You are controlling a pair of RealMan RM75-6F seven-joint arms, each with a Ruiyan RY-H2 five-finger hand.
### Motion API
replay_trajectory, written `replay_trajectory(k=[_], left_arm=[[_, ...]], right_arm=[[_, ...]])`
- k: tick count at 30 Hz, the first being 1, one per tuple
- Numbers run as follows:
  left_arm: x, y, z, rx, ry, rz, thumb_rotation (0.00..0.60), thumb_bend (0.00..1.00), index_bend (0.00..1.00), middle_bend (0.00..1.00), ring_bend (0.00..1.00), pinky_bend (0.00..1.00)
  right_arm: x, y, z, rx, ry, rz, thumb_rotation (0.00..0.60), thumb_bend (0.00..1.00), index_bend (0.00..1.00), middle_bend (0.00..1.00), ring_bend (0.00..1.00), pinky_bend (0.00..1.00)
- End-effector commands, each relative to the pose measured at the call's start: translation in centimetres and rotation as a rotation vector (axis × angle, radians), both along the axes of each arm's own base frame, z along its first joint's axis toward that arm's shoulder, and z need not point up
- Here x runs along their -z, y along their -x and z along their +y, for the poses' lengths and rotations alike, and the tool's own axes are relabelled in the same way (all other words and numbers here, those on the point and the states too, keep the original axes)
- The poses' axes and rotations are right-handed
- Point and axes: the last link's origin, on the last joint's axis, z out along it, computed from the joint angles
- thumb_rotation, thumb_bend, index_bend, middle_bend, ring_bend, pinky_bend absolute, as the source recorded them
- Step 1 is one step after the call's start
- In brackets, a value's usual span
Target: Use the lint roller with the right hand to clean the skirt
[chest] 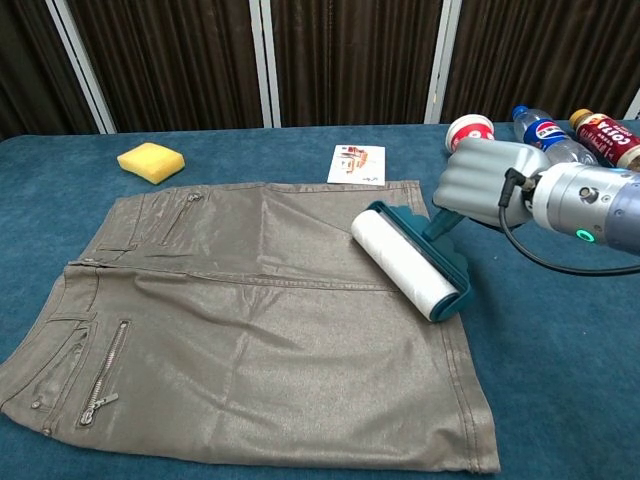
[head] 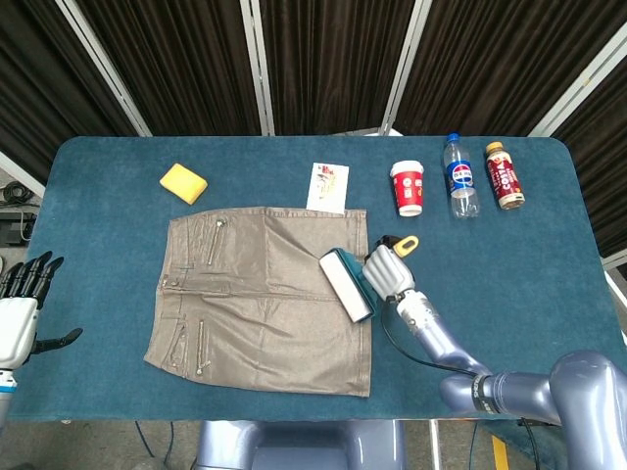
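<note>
Right of centre in the head view, the right hand (head: 388, 271) is gripping the teal handle of the lint roller (head: 347, 284), its pale, ridged fingers (chest: 478, 185) curling tightly together around it; a yellow tip is poking out past the hand toward the upper right. From the chest view the roller's white, cylindrical drum is lying in a teal plastic cradle, slanting from upper left to lower right and resting on the right-hand edge of the skirt (head: 263, 294). That skirt is lying flat in the middle of the frame, a taupe garment with a faint leathery sheen, stitched seams and several metal zippers near its left side, its hem flaring toward the bottom. It is sitting on the table (head: 509, 284), which is wearing a napped, deep blue felt-like covering.

At the far lower left edge of the head view, the left hand (head: 22, 308) is hanging off the table with dark fingertips fanning apart, holding nothing.

Along the upper part of the frame, a spongy yellow block (head: 183, 183) is sitting at upper left, a small printed card (head: 328, 188) is lying just above the skirt's top edge, and a red paper cup (head: 408, 188), a clear blue-labelled bottle (head: 458, 177) and a brown red-labelled bottle (head: 505, 175) are lying in a row at upper right.
</note>
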Motion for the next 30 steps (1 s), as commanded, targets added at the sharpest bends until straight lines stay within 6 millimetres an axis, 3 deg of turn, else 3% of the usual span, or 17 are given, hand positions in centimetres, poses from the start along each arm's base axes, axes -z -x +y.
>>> replay_trajectory(k=[1, 19, 24, 30], left_arm=[[-0.1, 0.0, 0.0, 0.000, -0.002, -0.002, 0.600, 0.00, 0.00, 0.00, 0.00, 0.00], [-0.3, 0.5, 0.0, -0.009, -0.002, -0.002, 0.600, 0.00, 0.00, 0.00, 0.00, 0.00], [-0.3, 0.6, 0.0, -0.013, -0.003, 0.001, 0.600, 0.00, 0.00, 0.00, 0.00, 0.00], [-0.3, 0.7, 0.0, -0.015, -0.003, 0.005, 0.600, 0.00, 0.00, 0.00, 0.00, 0.00]], right_arm=[[0.8, -1.1, 0.9, -0.004, -0.037, -0.042, 0.600, 1.00, 0.50, 0.53, 0.39, 0.44], [8.0, -10.3, 7.8, -0.168, -0.231, -0.089, 0.600, 1.00, 0.50, 0.53, 0.39, 0.45], [8.3, -10.6, 7.9, -0.160, -0.219, -0.084, 0.600, 1.00, 0.50, 0.53, 0.39, 0.45], [7.1, -9.1, 6.2, -0.151, -0.157, -0.049, 0.600, 1.00, 0.50, 0.53, 0.39, 0.45]])
